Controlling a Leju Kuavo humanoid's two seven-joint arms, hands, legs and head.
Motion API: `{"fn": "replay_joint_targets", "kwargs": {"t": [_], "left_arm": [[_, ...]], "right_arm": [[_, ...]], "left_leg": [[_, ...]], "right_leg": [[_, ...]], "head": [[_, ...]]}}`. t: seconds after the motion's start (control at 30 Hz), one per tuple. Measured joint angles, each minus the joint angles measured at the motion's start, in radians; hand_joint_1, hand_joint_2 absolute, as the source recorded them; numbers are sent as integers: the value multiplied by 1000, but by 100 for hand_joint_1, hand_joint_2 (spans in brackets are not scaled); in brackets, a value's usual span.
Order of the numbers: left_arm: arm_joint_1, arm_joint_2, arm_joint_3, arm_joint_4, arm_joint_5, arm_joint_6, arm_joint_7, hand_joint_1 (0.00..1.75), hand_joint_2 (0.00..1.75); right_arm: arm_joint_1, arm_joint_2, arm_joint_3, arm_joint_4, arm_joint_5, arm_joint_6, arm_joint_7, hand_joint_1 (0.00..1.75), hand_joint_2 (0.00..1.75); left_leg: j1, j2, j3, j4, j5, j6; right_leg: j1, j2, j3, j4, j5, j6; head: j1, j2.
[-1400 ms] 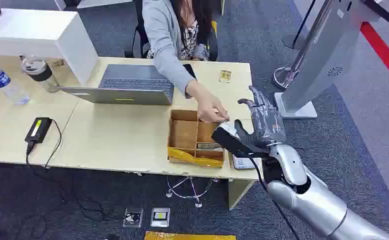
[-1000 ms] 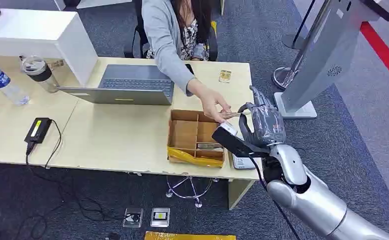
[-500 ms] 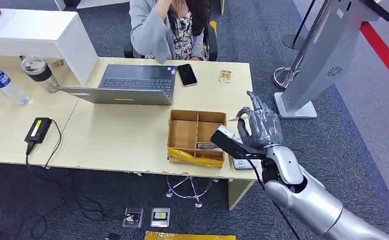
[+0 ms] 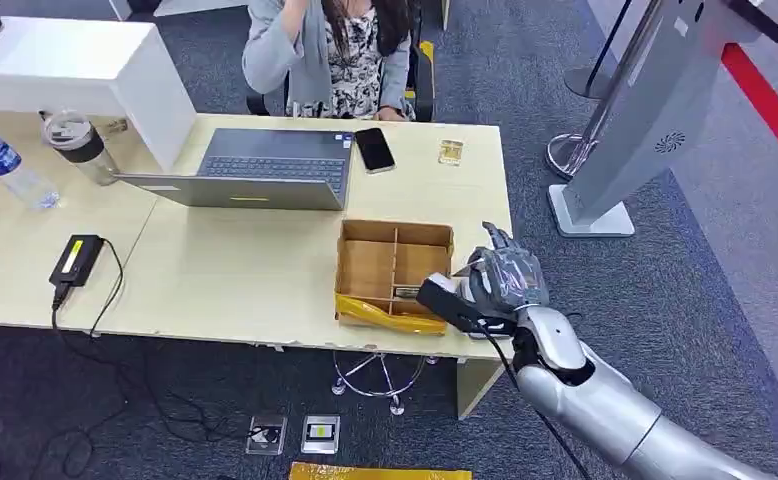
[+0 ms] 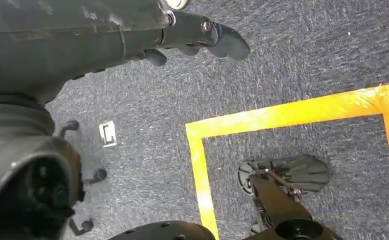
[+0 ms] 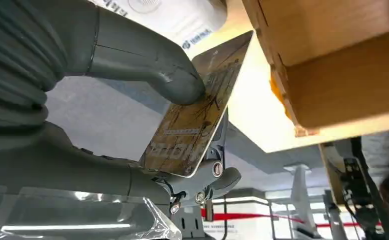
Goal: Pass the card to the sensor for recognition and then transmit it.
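Office counter [image 4: 225,270], card in hand.
The right hand [image 4: 503,278] pinches the card [image 6: 195,115] between thumb and fingers [image 6: 217,176], keeping its face exposed, probably for the sensor.

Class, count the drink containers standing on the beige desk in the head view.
2: a clear plastic water bottle with a blue label at the far left edge, and a clear black-lidded tumbler beside it. Others may lie outside the frame.

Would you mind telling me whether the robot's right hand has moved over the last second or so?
Yes. The right hand, pinching the card, has come straight down beside the cardboard box.
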Motion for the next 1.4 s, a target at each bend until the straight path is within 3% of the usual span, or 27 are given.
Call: {"fn": "replay_joint_targets", "kwargs": {"t": [0.27,0.63,1.2,1.4], "left_arm": [[15,0,2,0,12,3,-12,0,0],[29,2,26,0,31,4,-14,0,0],[31,2,49,0,29,5,-14,0,0],[31,2,51,0,24,9,-14,0,0]], "right_arm": [[2,-2,12,28,-37,-4,27,175,175],[42,-50,20,-7,-23,33,87,175,175],[101,-84,22,-46,-55,31,90,175,175],[106,-84,18,-36,-122,3,77,175,175]], "left_leg": [[0,0,1,0,0,0],[0,1,1,0,0,0],[0,1,1,0,0,0],[0,1,1,0,0,0]], "right_leg": [[0,1,0,0,0,0],[0,1,0,0,0,0],[0,1,0,0,0,0],[0,1,0,0,0,0]], "head": [[0,0],[0,0],[0,0],[0,0]]}}
